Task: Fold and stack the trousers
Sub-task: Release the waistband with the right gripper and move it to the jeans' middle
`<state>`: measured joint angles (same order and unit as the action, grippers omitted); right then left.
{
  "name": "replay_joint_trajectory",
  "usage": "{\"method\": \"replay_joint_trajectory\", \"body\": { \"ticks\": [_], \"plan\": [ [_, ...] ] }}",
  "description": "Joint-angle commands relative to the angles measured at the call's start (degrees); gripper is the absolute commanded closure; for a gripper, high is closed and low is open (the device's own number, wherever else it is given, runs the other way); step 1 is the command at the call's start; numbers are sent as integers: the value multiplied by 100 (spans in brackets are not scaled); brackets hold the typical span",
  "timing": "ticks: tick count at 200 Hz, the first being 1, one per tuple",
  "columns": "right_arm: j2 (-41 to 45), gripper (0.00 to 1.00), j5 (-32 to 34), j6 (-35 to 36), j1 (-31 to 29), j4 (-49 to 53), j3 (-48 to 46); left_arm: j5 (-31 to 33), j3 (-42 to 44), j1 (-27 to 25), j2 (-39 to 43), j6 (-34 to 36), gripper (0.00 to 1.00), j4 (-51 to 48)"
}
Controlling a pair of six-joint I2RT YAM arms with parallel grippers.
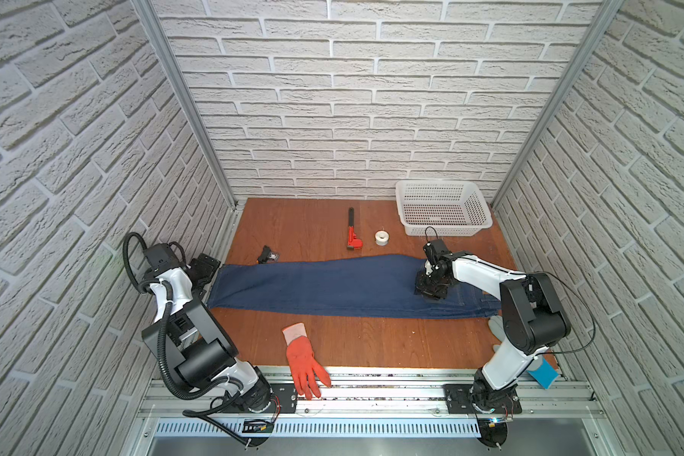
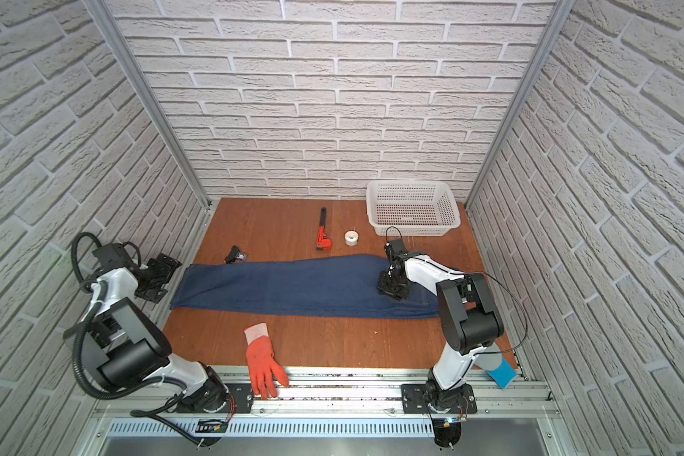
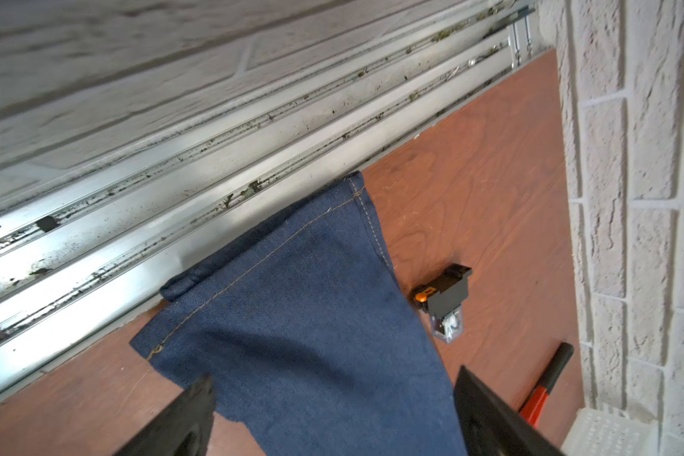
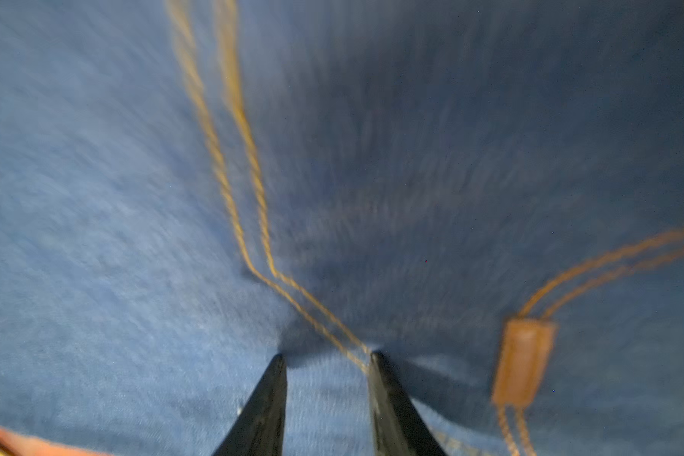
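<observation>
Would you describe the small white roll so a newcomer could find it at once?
Start at the white perforated plastic basket at the far right of the brown wooden table. Left of it, beyond the dark blue denim trousers, sits the small white roll. Unlike the long red-and-black wrench beside it, it is a ring.

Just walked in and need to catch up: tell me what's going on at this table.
A pair of trousers lies flat, at full length, across the table. The right pincer is down on the denim near the waist end, with its tips on a stitched seam. It is unclear whether it has pinched any cloth. The left pincer hovers open at the leg hems, holding nothing.
</observation>
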<state>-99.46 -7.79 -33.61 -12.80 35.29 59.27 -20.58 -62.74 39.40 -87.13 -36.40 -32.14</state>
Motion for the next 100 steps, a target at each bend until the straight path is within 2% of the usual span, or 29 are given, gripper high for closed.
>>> {"method": "replay_joint_trajectory", "body": {
  "ticks": [1, 16, 59, 100],
  "plan": [
    [-259, 64, 653, 232, 14, 100, -58, 103, -248, -47, -203, 446, 7, -210],
    [-376, 64, 970, 332, 38, 235, 13, 111, -423, -94, -389, 624, 7, -387],
    [-478, 64, 1223, 232, 74, 592, 259, 88, -894, -172, -1074, 986, 7, -767],
    [-221, 63, 1446, 232, 171, 760, 235, 98, -1328, -290, -1648, 1220, 8, -999]
  ]
}}
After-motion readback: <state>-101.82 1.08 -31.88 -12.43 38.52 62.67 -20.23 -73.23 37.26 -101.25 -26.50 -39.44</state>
